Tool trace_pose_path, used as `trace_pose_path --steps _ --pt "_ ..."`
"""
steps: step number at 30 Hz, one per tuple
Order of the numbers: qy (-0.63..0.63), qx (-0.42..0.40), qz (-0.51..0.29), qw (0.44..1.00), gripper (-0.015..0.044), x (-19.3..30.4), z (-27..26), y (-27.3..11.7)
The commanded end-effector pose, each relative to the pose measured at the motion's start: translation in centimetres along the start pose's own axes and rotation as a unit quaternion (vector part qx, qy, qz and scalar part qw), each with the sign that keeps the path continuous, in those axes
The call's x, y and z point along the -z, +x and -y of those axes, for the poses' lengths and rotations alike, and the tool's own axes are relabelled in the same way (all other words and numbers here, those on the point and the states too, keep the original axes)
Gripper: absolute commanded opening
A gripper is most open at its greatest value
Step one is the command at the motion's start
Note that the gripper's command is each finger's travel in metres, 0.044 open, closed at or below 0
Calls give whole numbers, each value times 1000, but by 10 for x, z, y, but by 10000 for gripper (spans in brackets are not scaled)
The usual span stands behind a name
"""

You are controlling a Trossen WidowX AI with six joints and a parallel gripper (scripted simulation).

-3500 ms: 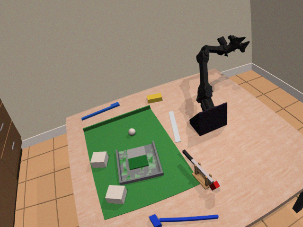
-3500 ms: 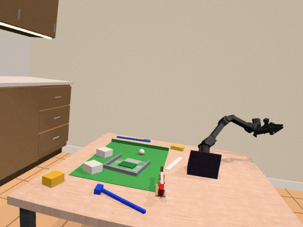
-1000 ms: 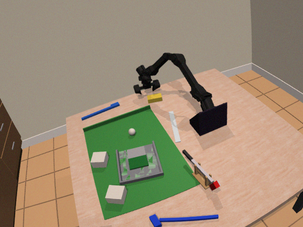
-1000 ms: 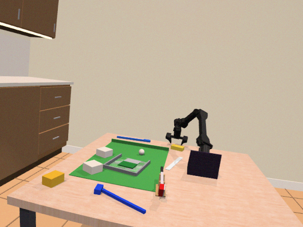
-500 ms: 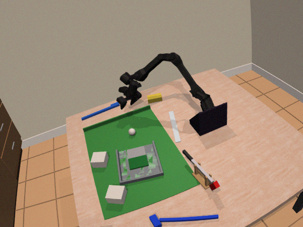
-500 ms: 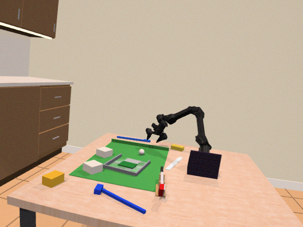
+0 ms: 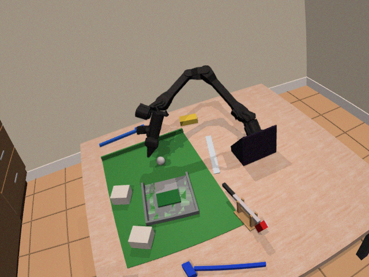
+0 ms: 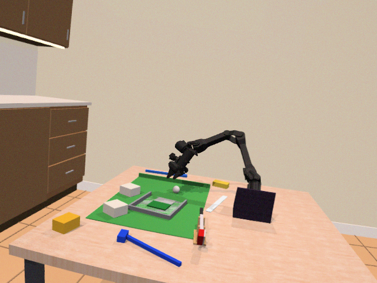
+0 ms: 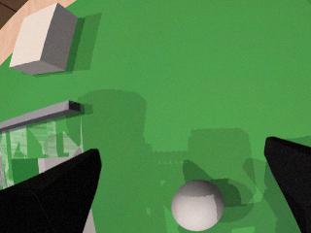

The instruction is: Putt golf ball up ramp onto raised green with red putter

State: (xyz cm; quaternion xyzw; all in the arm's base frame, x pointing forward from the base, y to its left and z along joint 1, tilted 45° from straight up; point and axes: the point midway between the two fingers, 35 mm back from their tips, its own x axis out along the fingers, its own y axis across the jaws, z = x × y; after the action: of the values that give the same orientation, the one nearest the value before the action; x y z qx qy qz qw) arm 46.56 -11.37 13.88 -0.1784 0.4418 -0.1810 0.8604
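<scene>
The red putter (image 7: 245,208) (image 8: 201,236) lies in a wooden rack (image 8: 195,238) at the mat's near right corner, red head toward the near side, black grip toward the arm. The white golf ball (image 7: 160,161) (image 8: 176,189) (image 9: 197,205) sits on the green mat (image 7: 214,208) (image 8: 182,228) (image 9: 194,58) near its back. The raised green (image 7: 168,198) (image 8: 159,204) is inside the grey-walled ramp (image 7: 194,193) (image 9: 44,114). My gripper (image 7: 150,153) (image 8: 171,176) (image 9: 186,152) is open and empty above the mat's back part, close to the ball and away from the putter.
Two white blocks (image 7: 120,194) (image 7: 141,236) stand on the mat's left side. A blue club (image 7: 229,266) (image 8: 152,249) lies at the front, another (image 7: 117,137) behind the mat. A yellow block (image 7: 188,119) is at the back, another (image 8: 66,223) front left. A white strip (image 7: 212,154) lies right of the mat.
</scene>
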Motion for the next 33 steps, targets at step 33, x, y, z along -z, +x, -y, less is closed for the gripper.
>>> trace_pose_path --steps 33 --pt "-785 -219 -165 555 440 298 -321 -75"
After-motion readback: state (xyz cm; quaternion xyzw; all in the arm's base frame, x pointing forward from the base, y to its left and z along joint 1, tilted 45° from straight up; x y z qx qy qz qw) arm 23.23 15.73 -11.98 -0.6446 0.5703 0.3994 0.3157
